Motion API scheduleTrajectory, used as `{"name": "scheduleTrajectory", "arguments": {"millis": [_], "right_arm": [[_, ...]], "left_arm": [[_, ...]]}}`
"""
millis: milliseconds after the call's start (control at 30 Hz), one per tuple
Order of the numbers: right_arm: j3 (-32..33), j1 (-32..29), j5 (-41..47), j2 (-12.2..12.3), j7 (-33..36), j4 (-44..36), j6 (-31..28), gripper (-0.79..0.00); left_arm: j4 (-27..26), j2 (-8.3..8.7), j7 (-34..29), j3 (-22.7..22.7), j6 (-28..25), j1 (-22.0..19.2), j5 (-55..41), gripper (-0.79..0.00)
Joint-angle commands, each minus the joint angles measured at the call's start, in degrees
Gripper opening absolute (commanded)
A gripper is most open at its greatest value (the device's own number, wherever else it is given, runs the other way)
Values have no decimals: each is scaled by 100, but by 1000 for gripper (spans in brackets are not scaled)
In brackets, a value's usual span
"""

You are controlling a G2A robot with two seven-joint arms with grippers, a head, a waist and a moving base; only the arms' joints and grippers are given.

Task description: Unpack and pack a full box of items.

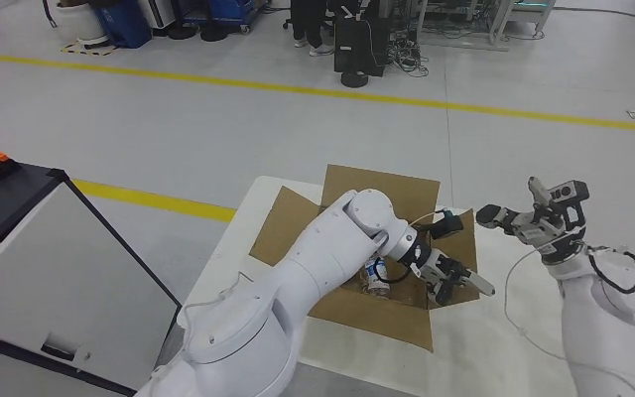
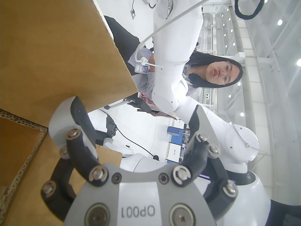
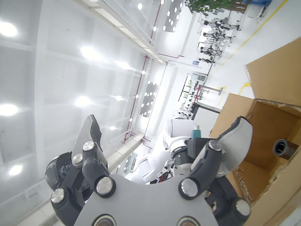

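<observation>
Left gripper [image 2: 136, 105]: jaws wide, empty, over the right edge of the open cardboard box [image 1: 382, 194]. Right gripper [image 3: 165, 119]: jaws wide, empty, beside the box and apart from it. Box sits on white table [image 1: 233, 248], with a dark tube [image 3: 283, 148] inside.

1 cardboard box [image 1: 382, 189] sits at the centre of the top view on 1 white counter [image 1: 466, 362]. Inside it lie 1 small bottle [image 1: 375, 280] and 1 dark tube [image 3: 282, 148]. There are 2 grippers: left gripper [image 2: 136, 105] and right gripper [image 3: 165, 118].
</observation>
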Motion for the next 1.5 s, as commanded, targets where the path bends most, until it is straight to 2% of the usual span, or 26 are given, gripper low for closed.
{"name": "scheduleTrajectory", "arguments": {"millis": [0,100,333,567,933,1167,1333,1467], "right_arm": [[-114,52,-253,10,-114,84,69,0],[-250,82,-620,38,-141,178,137,0],[-115,-92,-1437,152,-478,228,88,0],[-198,-153,-1687,204,-513,416,302,0],[-712,13,-1748,175,-549,899,240,0],[-798,35,-1759,191,-581,997,143,0],[-661,-49,-1859,252,-464,684,-220,0],[-360,-249,-1745,324,-285,27,-304,0]], "left_arm": [[32,-18,1,-23,-16,-5,20,0],[75,-36,-5,-62,-39,-15,44,0],[173,-48,46,-158,-92,-71,127,0],[411,55,338,-288,-284,-256,278,0],[957,499,575,-569,-547,-329,323,0],[1014,812,704,-758,-875,-305,257,0],[1134,1035,945,-868,-1055,-344,258,0],[1338,1221,1132,-970,-1243,-419,199,0]]}}
